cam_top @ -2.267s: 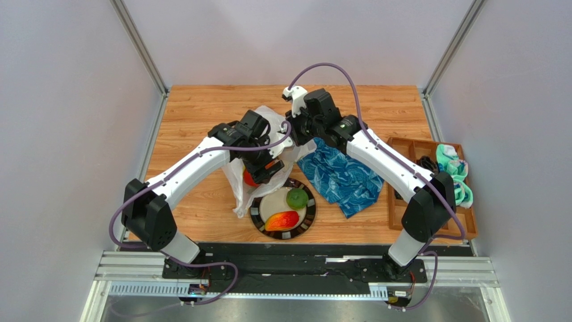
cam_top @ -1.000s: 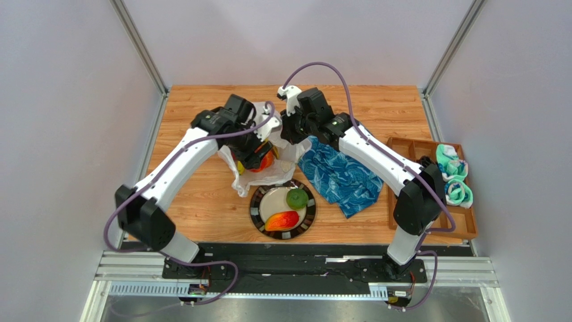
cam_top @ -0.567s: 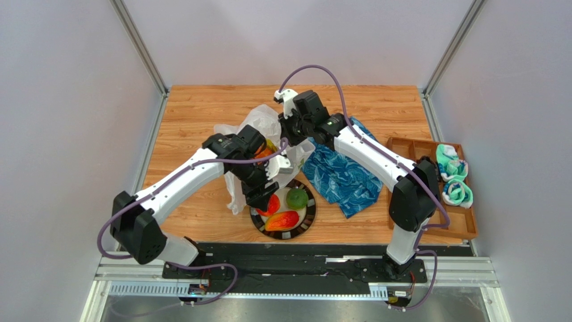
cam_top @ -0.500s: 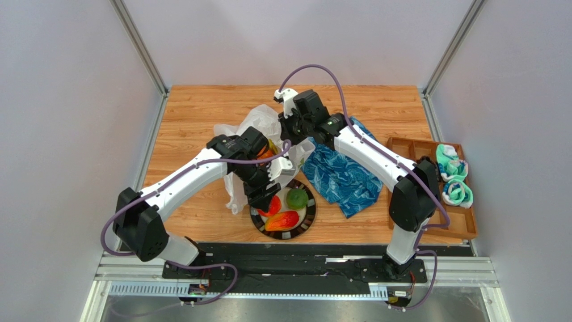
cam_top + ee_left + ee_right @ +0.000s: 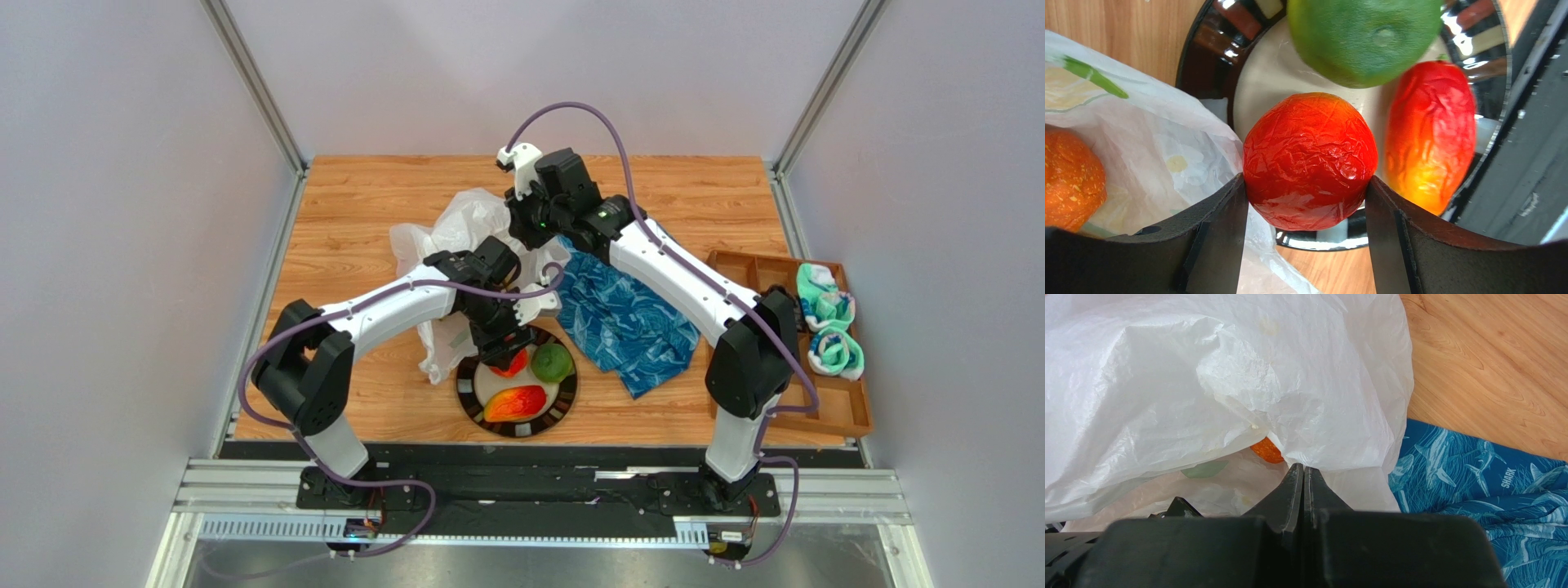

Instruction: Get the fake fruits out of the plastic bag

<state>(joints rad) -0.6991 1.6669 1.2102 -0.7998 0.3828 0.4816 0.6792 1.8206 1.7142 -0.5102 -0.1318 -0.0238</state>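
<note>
Over plate [image 5: 1211, 37] | left tool [image 5: 1306, 199] grips red fruit [image 5: 1309, 156] | right tool [image 5: 1303, 473] pinches bag [image 5: 1229, 367]

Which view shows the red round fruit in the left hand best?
Left wrist view: the red round fruit fills the centre, pressed between both fingers. Top view shows only a red speck; right wrist view shows none of it.

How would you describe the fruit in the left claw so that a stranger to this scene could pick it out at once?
On the wooden table, find the black-rimmed plate beside the white plastic bag. Just over it, the left claw grips a round fruit. Its skin is wrinkled and red, unlike the green fruit and the long red-to-yellow mango on the plate.
</note>
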